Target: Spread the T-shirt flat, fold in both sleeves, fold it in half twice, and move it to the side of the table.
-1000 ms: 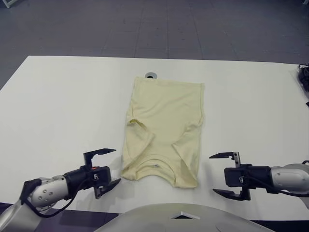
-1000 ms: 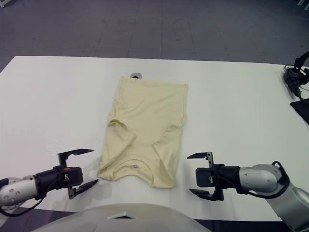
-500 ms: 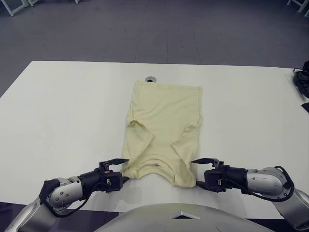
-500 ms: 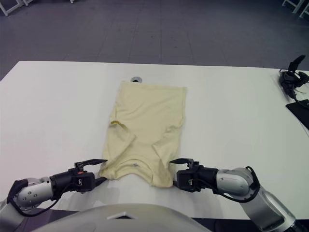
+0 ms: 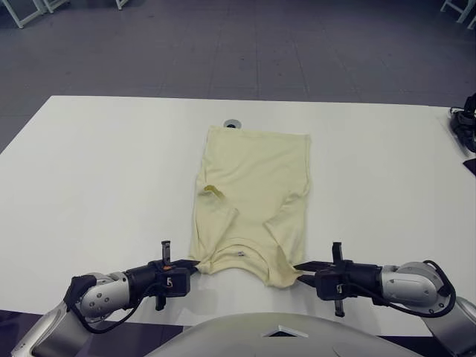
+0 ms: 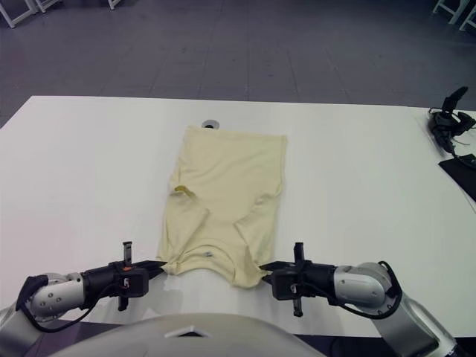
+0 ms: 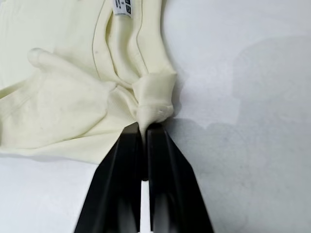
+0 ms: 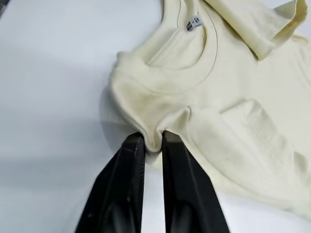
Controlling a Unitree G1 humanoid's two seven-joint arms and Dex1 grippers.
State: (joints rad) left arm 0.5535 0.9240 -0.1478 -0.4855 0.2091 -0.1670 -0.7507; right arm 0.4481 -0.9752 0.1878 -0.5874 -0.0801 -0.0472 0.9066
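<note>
A pale yellow T-shirt (image 5: pixel 253 193) lies on the white table (image 5: pixel 97 171) with both sleeves folded in and its collar at the near edge. My left gripper (image 5: pixel 192 265) is shut on the shirt's near left shoulder corner; the left wrist view has the cloth (image 7: pixel 153 104) pinched between the black fingers (image 7: pixel 125 160). My right gripper (image 5: pixel 299 268) is shut on the near right shoulder corner, where a fold of cloth (image 8: pixel 146 121) sits between its fingers (image 8: pixel 132 160). The shirt's hem (image 5: pixel 256 134) lies toward the far edge.
A small grey round fitting (image 5: pixel 232 123) sits in the table just beyond the hem. Black cables and gear (image 6: pixel 450 119) lie at the table's far right edge. Bare tabletop spreads wide on both sides of the shirt.
Both grippers moved inward from beside the shirt to its near corners and shut on the cloth. The head camera also tilted slightly.
</note>
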